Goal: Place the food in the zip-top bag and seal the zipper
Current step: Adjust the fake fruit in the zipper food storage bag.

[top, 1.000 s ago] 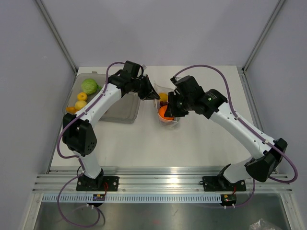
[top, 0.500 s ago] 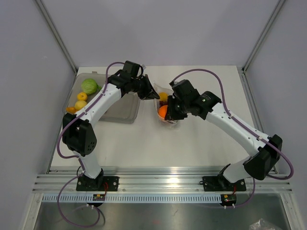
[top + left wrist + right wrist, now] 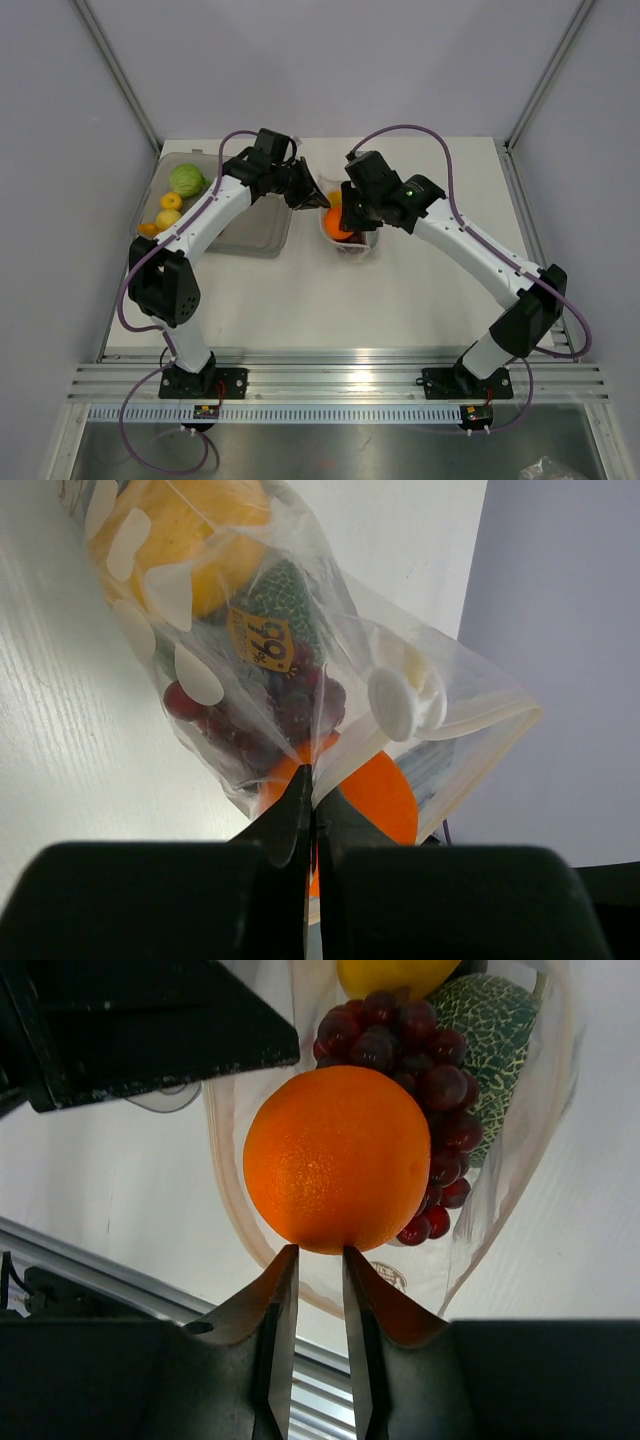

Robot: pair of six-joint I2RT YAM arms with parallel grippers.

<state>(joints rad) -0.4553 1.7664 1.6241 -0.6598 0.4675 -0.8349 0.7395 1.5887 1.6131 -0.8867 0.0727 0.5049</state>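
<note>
The zip-top bag (image 3: 352, 243) lies mid-table with its mouth held up; my left gripper (image 3: 312, 775) is shut on the bag's near lip (image 3: 330, 720). The whitish zipper (image 3: 490, 730) runs along the far lip. Inside lie dark purple grapes (image 3: 420, 1060), a yellow piece (image 3: 395, 972) and a green netted piece (image 3: 485, 1020). The orange (image 3: 335, 1158) sits in the bag's mouth. My right gripper (image 3: 318, 1250) stands just behind it, jaws a narrow gap apart, tips touching the orange's near side, nothing between them. From above, the right gripper (image 3: 350, 218) meets the left gripper (image 3: 312, 200) over the bag.
A grey translucent tray (image 3: 255, 235) sits at the left. A green lettuce-like piece (image 3: 187, 180), two yellow pieces (image 3: 170, 201) and a small orange piece (image 3: 148, 229) lie in it. The aluminium rail (image 3: 340, 380) runs along the near edge.
My right arm has moved slightly away and down at the bag's mouth, and its jaws have spread slightly. The left gripper has kept its hold on the bag.
</note>
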